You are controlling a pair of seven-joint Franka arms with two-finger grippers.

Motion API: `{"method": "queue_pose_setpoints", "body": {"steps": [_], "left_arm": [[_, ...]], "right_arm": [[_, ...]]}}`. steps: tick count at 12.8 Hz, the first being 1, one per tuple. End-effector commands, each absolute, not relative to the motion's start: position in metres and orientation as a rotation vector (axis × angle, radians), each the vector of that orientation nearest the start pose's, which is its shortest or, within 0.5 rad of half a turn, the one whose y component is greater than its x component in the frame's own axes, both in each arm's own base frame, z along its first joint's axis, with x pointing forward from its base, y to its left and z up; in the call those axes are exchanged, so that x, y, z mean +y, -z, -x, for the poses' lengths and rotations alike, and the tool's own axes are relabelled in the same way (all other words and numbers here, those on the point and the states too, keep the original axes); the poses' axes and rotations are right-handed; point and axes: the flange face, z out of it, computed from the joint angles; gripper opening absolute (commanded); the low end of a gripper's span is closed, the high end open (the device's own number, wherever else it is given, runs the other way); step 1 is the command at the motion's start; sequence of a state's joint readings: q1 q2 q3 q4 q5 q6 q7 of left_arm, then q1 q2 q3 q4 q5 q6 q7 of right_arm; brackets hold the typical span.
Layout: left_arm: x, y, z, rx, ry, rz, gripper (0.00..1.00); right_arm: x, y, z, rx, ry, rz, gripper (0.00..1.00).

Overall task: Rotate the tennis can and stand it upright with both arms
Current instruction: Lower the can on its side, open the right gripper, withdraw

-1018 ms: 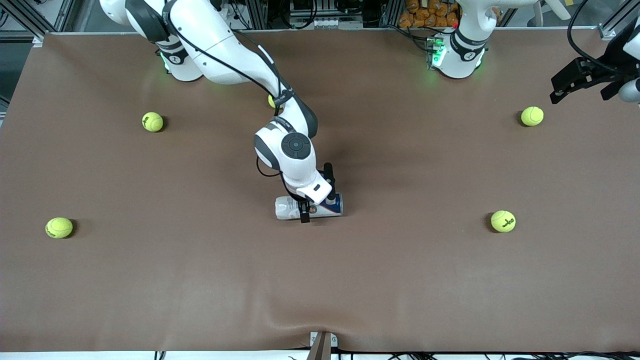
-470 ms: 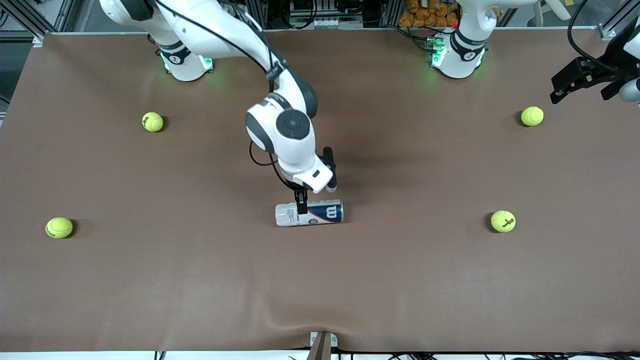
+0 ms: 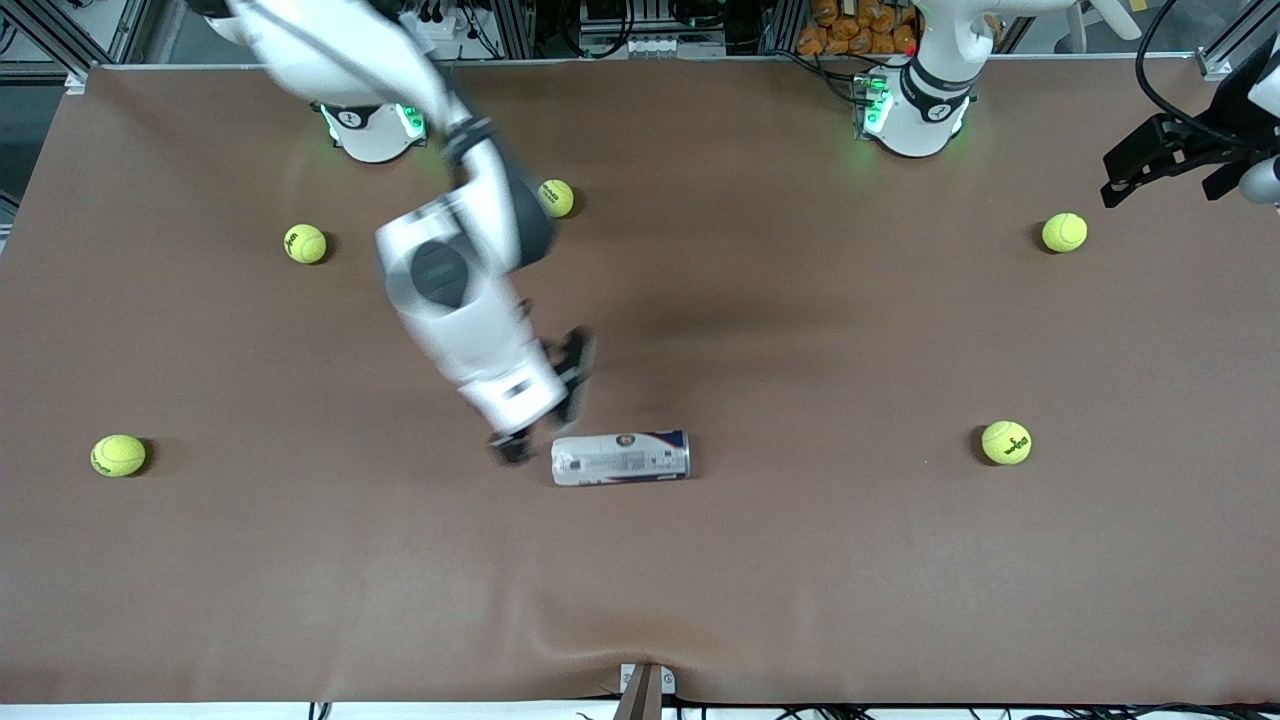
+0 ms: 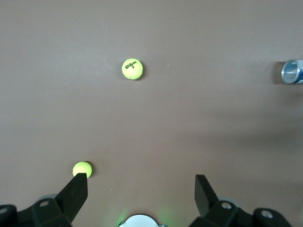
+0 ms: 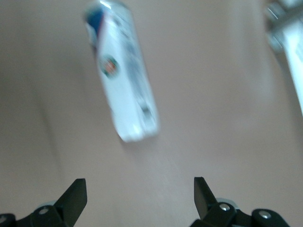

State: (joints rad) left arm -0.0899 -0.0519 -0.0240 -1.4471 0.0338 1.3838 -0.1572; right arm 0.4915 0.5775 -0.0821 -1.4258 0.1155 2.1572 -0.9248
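The tennis can [image 3: 620, 457] lies on its side in the middle of the brown table [image 3: 800, 580], its white end toward the right arm's end and its silver rim toward the left arm's end. My right gripper [image 3: 545, 400] hangs open and empty over the table beside the can's white end, blurred by motion. The right wrist view has the can [image 5: 124, 71] ahead of the open right gripper [image 5: 138, 184], apart from it. My left gripper [image 3: 1150, 160] waits open above the table's edge at the left arm's end. From the left gripper [image 4: 140, 179], the can's rim [image 4: 292, 72] shows far off.
Several yellow-green tennis balls lie scattered on the table: one [image 3: 556, 197] near the right arm, one [image 3: 305, 243] and one [image 3: 118, 455] toward the right arm's end, one [image 3: 1064, 232] and one [image 3: 1006, 442] toward the left arm's end. The table's front edge [image 3: 640, 695] runs along the bottom.
My right gripper, which straddled the can a second ago, lifted off it and swung toward the right arm's end. The can rolled slightly and its W logo turned away. The left arm stayed still.
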Motion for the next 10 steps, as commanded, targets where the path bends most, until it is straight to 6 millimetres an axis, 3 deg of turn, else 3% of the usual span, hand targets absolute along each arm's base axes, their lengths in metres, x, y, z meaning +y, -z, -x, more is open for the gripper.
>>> {"method": "queue_pose_setpoints", "body": {"steps": [1,3,7,10], "left_arm": [[-0.053,-0.697,-0.511,-0.044,-0.015,3.119,1.00],[-0.053,-0.696,-0.511,-0.044,-0.020,3.119,1.00],[-0.056,-0.694,-0.512,-0.039,-0.025,3.120,1.00],[-0.065,-0.675,-0.521,-0.018,-0.095,3.163,1.00]], "right_arm": [[0.209,-0.387,-0.690,-1.623,0.295,2.584,1.00],[0.147,-0.407,-0.699,-1.508,0.282,2.653,1.00],[0.089,-0.421,-0.696,-1.224,0.183,2.811,1.00],[0.058,-0.452,-0.683,-1.026,0.110,2.885,1.00]]}}
